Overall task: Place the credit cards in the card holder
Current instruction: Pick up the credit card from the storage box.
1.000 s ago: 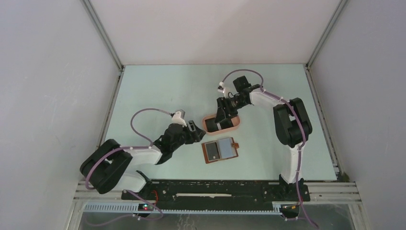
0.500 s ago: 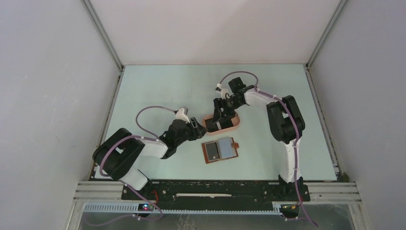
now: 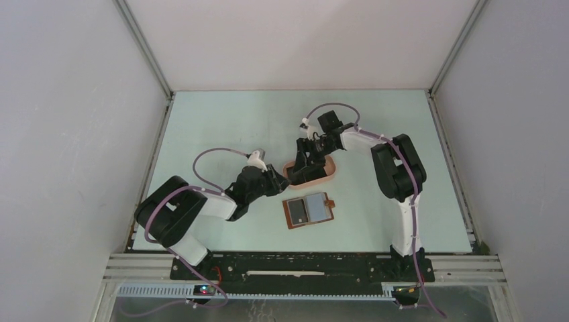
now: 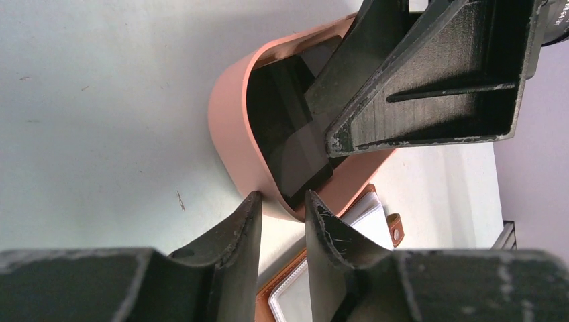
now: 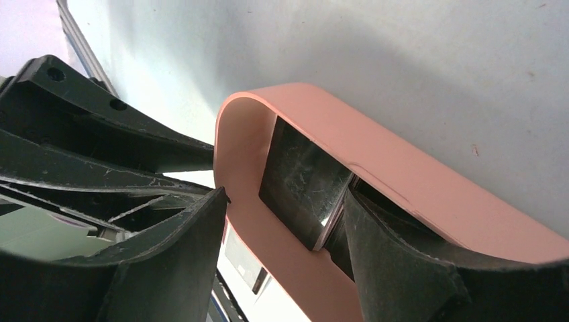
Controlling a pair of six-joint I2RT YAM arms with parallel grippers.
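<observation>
The pink oval tray holds a black credit card, which leans on edge inside it. My right gripper is open and has both fingers over the inside of the tray. My left gripper is open by a narrow gap and empty, with its tips at the tray's left end. The brown card holder lies open just in front of the tray, its left half dark and its right half grey. A tan card is not visible.
The card holder's snap tab and pale pockets lie in front and to the right of my left fingers. Both grippers crowd the tray's left end, with the right one's finger close above the left one. White walls enclose the pale green table.
My left gripper has reached forward to the tray's left end. My right gripper has shifted slightly left over the tray. The card holder has not moved.
</observation>
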